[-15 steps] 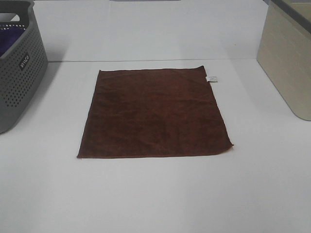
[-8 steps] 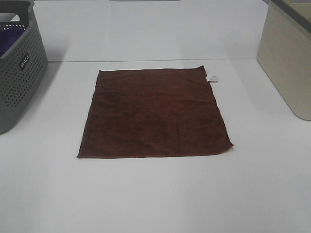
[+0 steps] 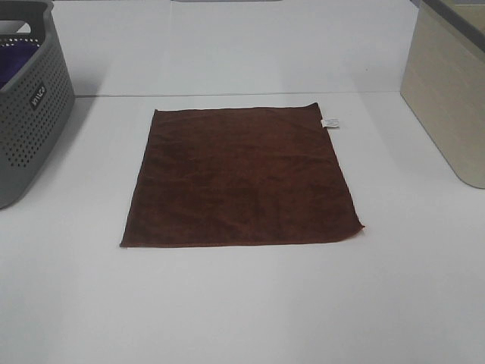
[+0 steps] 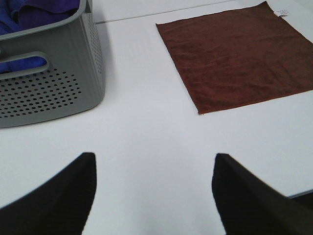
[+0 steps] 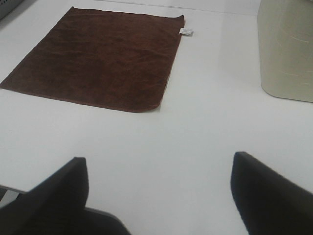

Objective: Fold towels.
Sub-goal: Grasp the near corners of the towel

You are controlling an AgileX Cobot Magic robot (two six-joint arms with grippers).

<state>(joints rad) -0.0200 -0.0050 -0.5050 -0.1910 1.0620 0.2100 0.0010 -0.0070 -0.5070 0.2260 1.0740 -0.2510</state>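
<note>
A dark brown towel (image 3: 241, 176) lies spread flat in the middle of the white table, with a small white tag (image 3: 330, 122) at its far right corner. It also shows in the left wrist view (image 4: 237, 55) and in the right wrist view (image 5: 100, 58). My left gripper (image 4: 154, 169) is open and empty above bare table, short of the towel's near left corner. My right gripper (image 5: 159, 174) is open and empty above bare table, short of the towel's near right corner. Neither gripper shows in the exterior high view.
A grey perforated basket (image 3: 29, 106) stands at the far left and holds purple and blue cloths (image 4: 29, 12). A beige bin (image 3: 449, 91) stands at the far right, seen too in the right wrist view (image 5: 286, 49). The table's back edge (image 3: 227, 94) runs behind the towel.
</note>
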